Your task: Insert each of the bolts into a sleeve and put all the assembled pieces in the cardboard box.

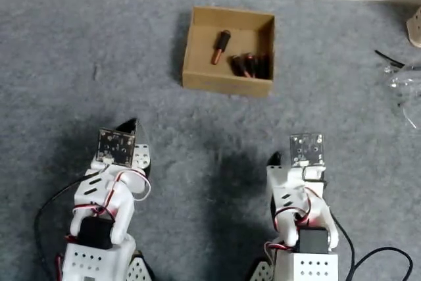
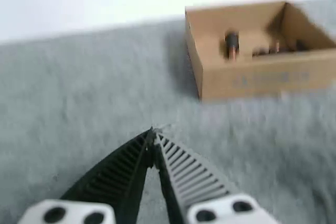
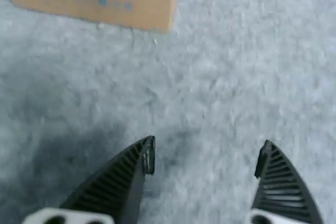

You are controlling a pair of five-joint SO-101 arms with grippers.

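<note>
cardboard box [image 3: 89, 1]: wholly in view | assembled pieces [image 1: 250, 65]: shadowed corner cluster, count unclear

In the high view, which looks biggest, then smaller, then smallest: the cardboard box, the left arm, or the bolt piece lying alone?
1. left arm
2. cardboard box
3. lone bolt piece
The arm sits nearer the camera, so its first place is unsure.

High view looks down; both wrist views face the box [image 1: 227, 85].

Grey carpet [image 1: 66, 64] carries thin wiry clutter [image 1: 400, 77] at its right edge.
</note>
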